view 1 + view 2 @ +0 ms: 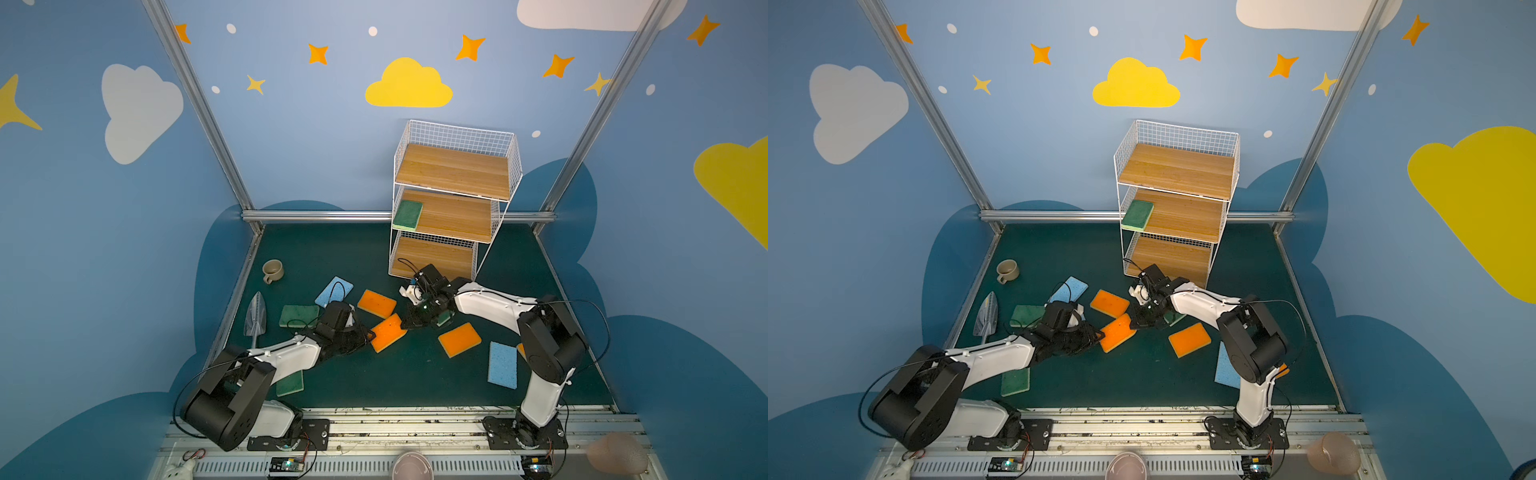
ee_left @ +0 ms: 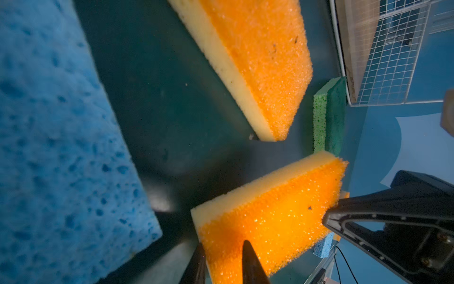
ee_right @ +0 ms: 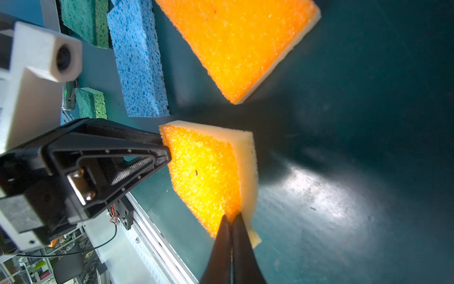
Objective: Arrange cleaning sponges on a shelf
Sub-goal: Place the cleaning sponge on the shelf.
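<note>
An orange-on-yellow sponge [image 1: 388, 334] [image 1: 1119, 332] hangs between both arms, a little above the green mat. My right gripper [image 1: 405, 326] [image 3: 231, 218] is shut on one corner, squeezing it flat. My left gripper [image 1: 371, 334] [image 2: 222, 248] grips the opposite end [image 2: 270, 216], one finger on the orange face and one on the yellow side. The shelf [image 1: 453, 174] stands behind with one green sponge [image 1: 408, 215] on its middle board. Other sponges lie on the mat: orange [image 1: 377, 303] [image 1: 459, 339], blue [image 1: 333, 291] [image 1: 503, 365], green [image 1: 298, 316] [image 1: 289, 382].
A beige mug [image 1: 273, 271] and a metal trowel [image 1: 255, 318] lie at the left of the mat. Another green sponge [image 1: 444, 319] sits partly under the right arm. The shelf's lowest board [image 1: 432, 257] is just behind the right wrist.
</note>
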You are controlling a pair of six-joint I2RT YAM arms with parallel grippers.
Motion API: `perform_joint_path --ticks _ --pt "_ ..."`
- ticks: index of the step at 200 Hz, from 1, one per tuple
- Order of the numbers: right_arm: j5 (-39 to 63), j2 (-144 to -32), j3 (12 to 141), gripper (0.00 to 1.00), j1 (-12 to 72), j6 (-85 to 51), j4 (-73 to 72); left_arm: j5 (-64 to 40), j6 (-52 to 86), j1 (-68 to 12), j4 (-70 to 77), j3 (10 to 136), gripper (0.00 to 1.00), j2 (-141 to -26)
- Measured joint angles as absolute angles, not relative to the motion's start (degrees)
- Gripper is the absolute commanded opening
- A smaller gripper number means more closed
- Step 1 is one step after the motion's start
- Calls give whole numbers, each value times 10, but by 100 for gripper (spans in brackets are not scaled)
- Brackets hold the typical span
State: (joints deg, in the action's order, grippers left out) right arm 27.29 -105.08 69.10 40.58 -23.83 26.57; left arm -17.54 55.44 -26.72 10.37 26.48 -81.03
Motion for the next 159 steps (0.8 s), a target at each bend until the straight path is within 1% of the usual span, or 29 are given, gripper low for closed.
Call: perform_joint_path --ticks 16,22,30,38,61,69,81,99,124,159 --pt "273 -1051 688 3 403 -240 264 -177 560 -266 112 265 9 -816" --pt "273 -1050 687 3 402 -240 264 -178 563 -266 114 265 3 -817" --pt "273 -1050 686 4 400 -241 264 -179 565 -265 117 265 3 -817" --pt "273 -1050 685 8 398 -242 263 -180 569 -265 120 265 3 -816" --pt "276 -1049 684 41 396 -247 262 -182 574 -265 122 265 3 -813" --pt "278 -1049 684 49 395 -244 261 -183 577 -265 123 265 3 -809" --pt "279 -1045 683 56 394 -247 260 -183 584 -265 126 265 3 -802" --pt "280 -1025 678 61 391 -244 260 -182 594 -266 127 265 3 -788" --pt "275 -974 665 62 384 -244 262 -169 615 -266 129 265 3 -764" --pt "259 -854 624 63 371 -246 274 -128 650 -268 131 289 3 -759"
